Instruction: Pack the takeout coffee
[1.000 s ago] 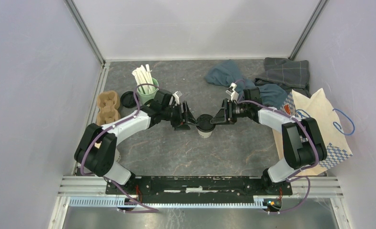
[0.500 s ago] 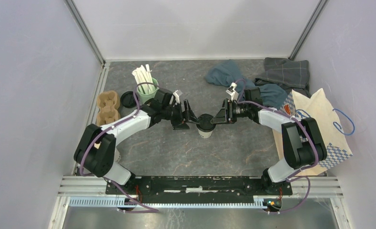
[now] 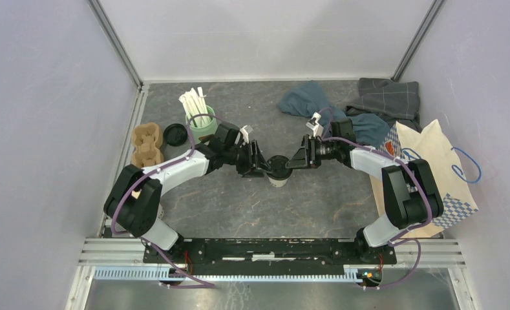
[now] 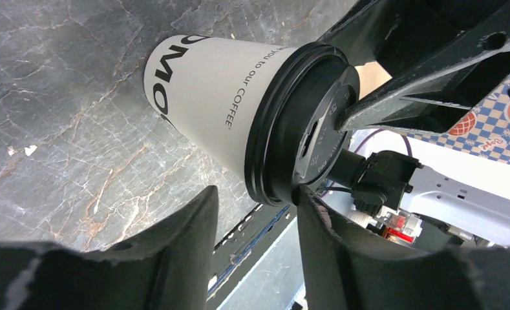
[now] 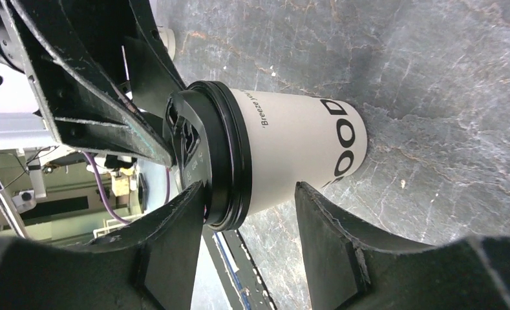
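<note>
The takeout coffee (image 3: 278, 173) is a white paper cup with a black lid, standing upright mid-table. My left gripper (image 3: 263, 166) reaches it from the left and my right gripper (image 3: 292, 160) from the right, both at lid height. In the left wrist view the coffee (image 4: 220, 97) lies just past the left gripper (image 4: 255, 192), whose jaws are open; one fingertip (image 4: 304, 197) touches the lid, the other sits clear of the cup wall. In the right wrist view the right gripper (image 5: 249, 187) is open astride the lid rim of the coffee (image 5: 291, 148), one fingertip (image 5: 194, 194) against the lid top.
A paper bag (image 3: 433, 174) with a blue handle lies at the right edge. A mint-green mug (image 3: 199, 124) of white sticks, a loose black lid (image 3: 174, 134) and a cardboard cup carrier (image 3: 145, 145) sit at the left. Crumpled cloths (image 3: 342, 106) lie at the back right.
My left gripper has stayed close to the cup's lid, and its jaws narrowed. The right gripper and the cup have stayed put.
</note>
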`<state>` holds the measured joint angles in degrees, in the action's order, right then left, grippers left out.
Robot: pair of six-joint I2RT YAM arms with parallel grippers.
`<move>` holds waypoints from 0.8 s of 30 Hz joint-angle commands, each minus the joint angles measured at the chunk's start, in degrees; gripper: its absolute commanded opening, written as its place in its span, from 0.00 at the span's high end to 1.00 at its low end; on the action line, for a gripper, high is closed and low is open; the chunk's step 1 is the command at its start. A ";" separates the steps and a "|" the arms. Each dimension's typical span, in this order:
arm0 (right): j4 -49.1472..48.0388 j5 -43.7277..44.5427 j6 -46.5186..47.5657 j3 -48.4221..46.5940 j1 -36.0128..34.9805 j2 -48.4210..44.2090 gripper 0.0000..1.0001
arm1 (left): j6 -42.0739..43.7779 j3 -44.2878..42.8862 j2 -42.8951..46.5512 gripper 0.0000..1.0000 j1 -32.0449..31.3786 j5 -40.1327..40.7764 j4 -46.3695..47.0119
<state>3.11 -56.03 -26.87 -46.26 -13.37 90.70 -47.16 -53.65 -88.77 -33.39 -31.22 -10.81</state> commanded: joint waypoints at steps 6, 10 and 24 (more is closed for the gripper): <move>-1.10 1.10 1.17 -0.45 0.88 0.87 0.42 | 2.32 5.82 -0.37 0.52 -0.09 3.82 -0.38; 0.38 -0.28 0.17 -3.02 0.83 -0.86 0.39 | 2.83 1.11 0.04 0.49 -0.10 3.38 -2.06; -6.53 0.75 -0.24 5.47 0.88 0.78 0.46 | 4.71 -0.90 -3.26 0.51 -0.10 4.73 -3.87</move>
<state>0.01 -56.36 -28.84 -45.84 -12.62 89.06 -46.02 -55.33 -90.00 -33.36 -30.35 -11.99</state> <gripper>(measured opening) 0.561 0.503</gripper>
